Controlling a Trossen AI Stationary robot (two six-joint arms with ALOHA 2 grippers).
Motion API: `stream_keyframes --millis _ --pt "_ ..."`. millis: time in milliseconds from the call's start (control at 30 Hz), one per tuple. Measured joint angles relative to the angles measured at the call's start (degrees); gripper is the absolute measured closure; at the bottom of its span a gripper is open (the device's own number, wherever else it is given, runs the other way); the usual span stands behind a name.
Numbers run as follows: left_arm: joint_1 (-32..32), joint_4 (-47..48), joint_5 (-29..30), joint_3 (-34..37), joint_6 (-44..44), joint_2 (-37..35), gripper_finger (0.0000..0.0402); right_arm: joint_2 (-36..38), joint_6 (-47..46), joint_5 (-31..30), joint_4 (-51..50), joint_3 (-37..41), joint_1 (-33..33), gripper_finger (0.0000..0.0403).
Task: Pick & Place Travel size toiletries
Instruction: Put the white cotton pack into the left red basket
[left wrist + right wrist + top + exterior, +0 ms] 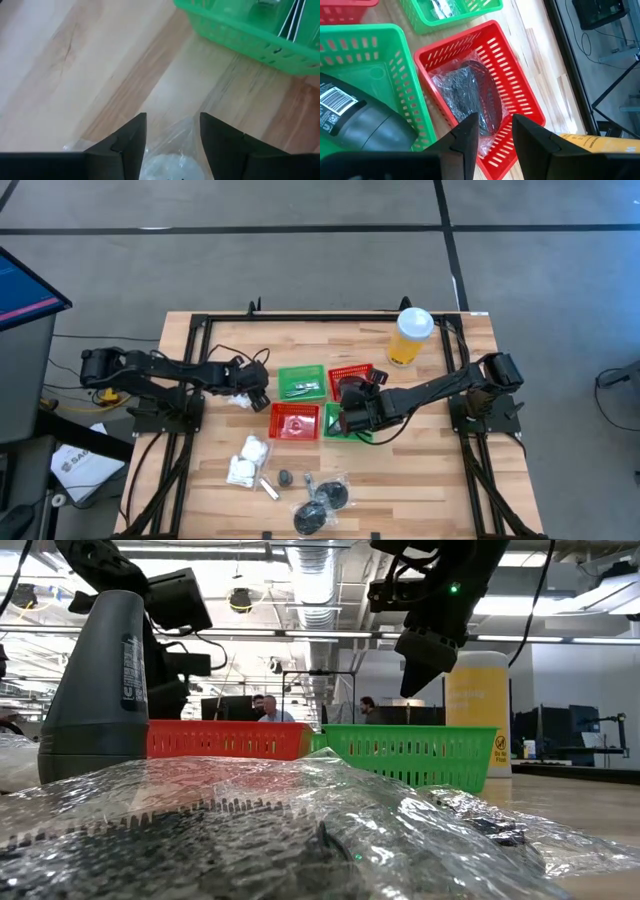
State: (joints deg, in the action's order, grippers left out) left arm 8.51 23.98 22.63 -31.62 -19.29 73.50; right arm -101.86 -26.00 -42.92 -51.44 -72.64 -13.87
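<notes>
My left gripper (252, 392) (172, 131) is left of the four baskets and is open around a white puffy packet (237, 398). My right gripper (348, 402) (495, 131) hovers open above the far red basket (530, 100). A dark grey disc in clear wrap (470, 95) lies on that basket's floor. Thin silvery tubes (292, 20) lie in the far green basket (301, 383). More white packets (248, 460), a tube (268, 487) and wrapped discs (318, 510) lie on the near part of the table. My left gripper has the white packet between its two open fingers (131, 137). The packet's clear plastic edge (175, 131) sticks out past the fingertips and its white filling (167, 165) sits farther back between them. Whether the packet is clear of the table I cannot tell.
A near red basket (294, 421) and a near green basket (350, 65) holding a dark grey bottle (365, 120) sit beside the far pair. A tall yellow cup with a white lid (411, 335) stands at the far right. Another dark bottle (100, 690) stands near the table's front edge.
</notes>
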Motion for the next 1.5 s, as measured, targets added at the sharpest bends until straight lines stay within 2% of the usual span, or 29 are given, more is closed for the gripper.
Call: stream_keyframes --millis 333,433,533,667,733,1067,1500 --pt "0.0 -0.3 -0.1 0.0 -0.2 5.1 0.0233 0.0 0.0 0.1 0.1 0.0 0.0 0.0294" --pt "0.0 -0.5 -0.1 0.0 -0.2 6.8 0.0247 0.0 0.0 0.1 0.1 0.0 0.0 0.0294" --pt "0.0 -0.5 -0.1 0.0 -0.2 7.3 0.0284 0.0 0.0 0.1 0.1 0.0 0.0 0.0294" --pt "0.0 -0.4 -0.1 0.0 -0.2 6.8 0.0367 0.0 0.0 0.1 0.3 0.0 0.0 0.0294" --pt "0.0 -0.6 -0.1 0.0 -0.3 6.2 0.0391 0.0 0.0 0.1 0.5 0.0 0.0 0.0294" --pt "-1.1 0.3 0.1 0.0 -0.3 -0.5 0.04 0.0 0.0 0.1 1.0 0.0 0.0 0.0294" --pt "-7.5 1.1 3.4 -0.1 -0.7 -11.3 0.0401 0.0 0.0 0.1 1.0 0.0 0.0 0.0294"
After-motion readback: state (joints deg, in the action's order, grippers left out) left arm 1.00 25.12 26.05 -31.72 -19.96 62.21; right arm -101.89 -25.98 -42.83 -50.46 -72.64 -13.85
